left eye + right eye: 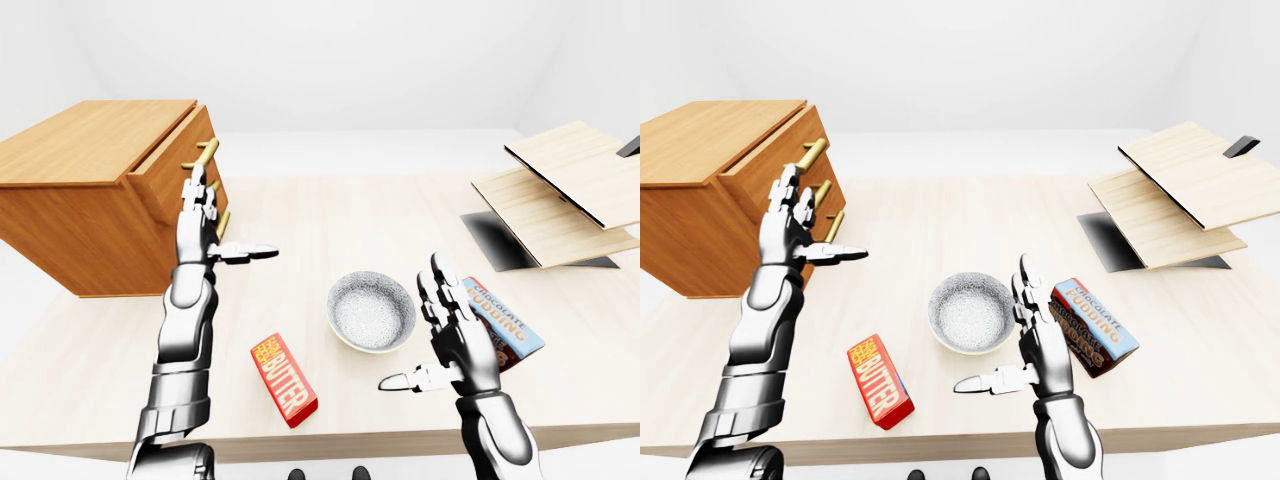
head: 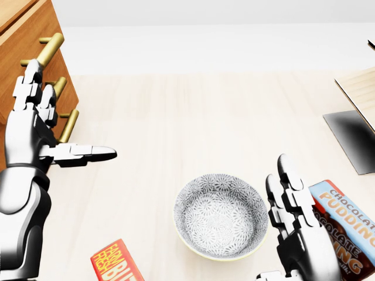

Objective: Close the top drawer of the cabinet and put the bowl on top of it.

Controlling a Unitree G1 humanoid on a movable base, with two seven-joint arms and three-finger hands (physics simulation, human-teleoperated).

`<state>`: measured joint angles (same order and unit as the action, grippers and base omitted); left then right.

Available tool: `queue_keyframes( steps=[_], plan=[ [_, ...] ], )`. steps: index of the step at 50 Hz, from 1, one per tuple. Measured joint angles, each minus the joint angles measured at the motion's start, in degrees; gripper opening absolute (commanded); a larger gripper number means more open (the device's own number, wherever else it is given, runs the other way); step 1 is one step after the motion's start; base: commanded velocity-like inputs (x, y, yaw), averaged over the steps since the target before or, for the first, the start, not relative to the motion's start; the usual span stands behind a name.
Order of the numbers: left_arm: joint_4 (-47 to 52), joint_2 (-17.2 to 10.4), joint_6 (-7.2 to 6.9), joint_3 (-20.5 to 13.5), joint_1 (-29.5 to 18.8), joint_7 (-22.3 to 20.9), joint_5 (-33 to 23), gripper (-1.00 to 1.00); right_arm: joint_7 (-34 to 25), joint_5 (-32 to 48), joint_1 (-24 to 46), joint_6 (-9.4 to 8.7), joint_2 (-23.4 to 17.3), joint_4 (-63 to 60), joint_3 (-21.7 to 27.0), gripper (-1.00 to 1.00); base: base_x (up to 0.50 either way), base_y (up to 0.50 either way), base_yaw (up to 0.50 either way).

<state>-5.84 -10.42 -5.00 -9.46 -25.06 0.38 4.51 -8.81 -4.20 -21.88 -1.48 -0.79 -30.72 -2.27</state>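
The wooden cabinet (image 1: 90, 190) stands on the table at the left of the left-eye view. Its top drawer (image 1: 178, 150) sticks out a little, and a brass handle (image 2: 50, 50) shows on its face. My left hand (image 2: 53, 126) is open just before the drawer fronts, with fingers pointing up over the lower handles and thumb pointing right. Low in the middle of the head view the grey patterned bowl (image 2: 221, 216) rests upright on the table. My right hand (image 2: 284, 216) is open close beside the bowl's right rim, holding nothing.
A red butter box (image 1: 284, 378) lies left of the bowl near the table's bottom edge (image 1: 350, 442). A chocolate pudding box (image 1: 502, 325) lies behind my right hand. Stacked wooden boards (image 1: 570, 185) and a dark plate (image 1: 495, 240) sit at the right.
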Motion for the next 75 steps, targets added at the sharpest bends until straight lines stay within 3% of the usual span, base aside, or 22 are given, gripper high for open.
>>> queue_keyframes(
  steps=[37, 75],
  plan=[
    [-6.7, -2.4, 0.00, -0.7, -4.2, 1.3, 1.9, 1.00, 0.0, -0.2, -0.1, -0.17, -0.1, -0.2, 0.0, 1.00, 0.00, 0.00, 0.00],
    [-23.4, -5.7, 0.00, -1.7, -10.3, 1.5, 3.8, 1.00, 0.5, 0.4, 0.1, 0.63, -0.3, 0.9, -0.8, 1.00, 0.00, 0.00, 0.00]
  ],
)
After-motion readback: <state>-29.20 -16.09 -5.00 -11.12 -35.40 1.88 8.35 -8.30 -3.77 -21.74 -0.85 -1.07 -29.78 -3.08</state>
